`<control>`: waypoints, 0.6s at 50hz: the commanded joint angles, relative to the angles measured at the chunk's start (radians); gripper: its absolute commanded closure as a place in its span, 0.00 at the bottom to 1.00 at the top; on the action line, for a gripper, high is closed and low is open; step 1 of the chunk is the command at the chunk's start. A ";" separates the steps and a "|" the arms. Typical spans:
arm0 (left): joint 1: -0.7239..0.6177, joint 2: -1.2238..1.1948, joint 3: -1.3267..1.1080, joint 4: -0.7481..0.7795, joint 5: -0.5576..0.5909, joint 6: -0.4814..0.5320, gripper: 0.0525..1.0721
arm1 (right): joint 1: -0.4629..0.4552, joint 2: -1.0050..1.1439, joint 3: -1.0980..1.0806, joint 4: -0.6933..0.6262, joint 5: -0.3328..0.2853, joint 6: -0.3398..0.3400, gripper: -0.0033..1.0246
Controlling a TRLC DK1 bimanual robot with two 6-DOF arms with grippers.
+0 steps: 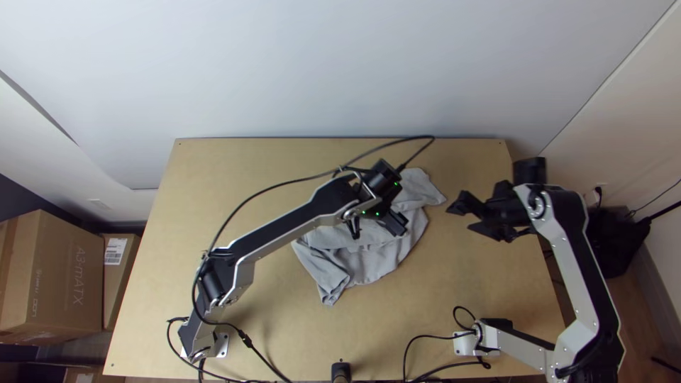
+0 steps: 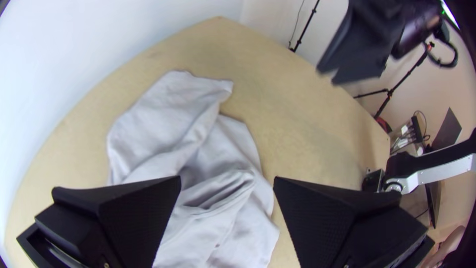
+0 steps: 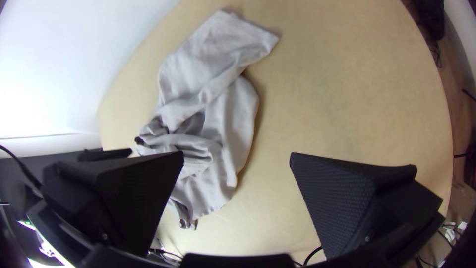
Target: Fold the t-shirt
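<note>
Garment: light grey cloth T-shirt (image 1: 369,262), lying on the middle of the light wooden surface (image 1: 213,177), a little to the far side; rumpled and partly overlapped, not spread flat.
Far right end: a flap of the T-shirt angles out toward the far right corner of the surface, ending in a blunt tip.
Near left end: a narrow point of the fabric aims toward the near edge.
Middle folds: ridges and a loose pocket-like crease (image 2: 223,191) run across the fabric, seen in the left wrist view.
Above the fabric: black left gripper (image 1: 378,228) with two wide flat fingers, held well apart, cloth visible beyond the gap and nothing clamped between them; whether a fingertip touches the fabric I cannot tell.
Right of the fabric: black right gripper (image 1: 462,218), its two wide flat fingers also spread widely, nothing between them, raised over the right part of the surface and apart from the T-shirt.
Left arm: silver-grey and black links (image 1: 284,220), slanting from the near left corner to the T-shirt.
Right arm: silver-grey and black links (image 1: 578,262), bending out past the right edge of the surface.
Beside the surface, left: brown cardboard box (image 1: 64,276).
</note>
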 commanded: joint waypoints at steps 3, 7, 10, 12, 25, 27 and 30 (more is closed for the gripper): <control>0.032 -0.092 -0.032 -0.004 -0.006 0.011 0.06 | 0.139 0.048 -0.004 -0.010 -0.016 0.053 0.04; 0.044 -0.109 -0.046 -0.004 -0.006 0.011 0.06 | 0.215 0.085 -0.006 -0.015 -0.019 0.129 0.04; 0.053 -0.121 -0.062 -0.004 -0.006 0.011 0.06 | 0.273 0.112 0.000 -0.014 -0.022 0.153 0.04; 0.058 -0.135 -0.075 -0.001 -0.006 0.011 0.06 | 0.310 0.134 0.009 -0.015 -0.020 0.158 0.04; 0.087 -0.228 -0.190 0.032 -0.007 0.022 0.06 | 0.365 0.289 0.077 0.013 -0.109 0.264 0.16; 0.095 -0.239 -0.201 0.034 -0.007 0.025 0.06 | 0.351 0.313 0.086 0.013 -0.132 0.264 0.16; 0.106 -0.254 -0.218 0.037 -0.007 0.029 0.06 | 0.342 0.349 0.101 0.016 -0.151 0.282 0.16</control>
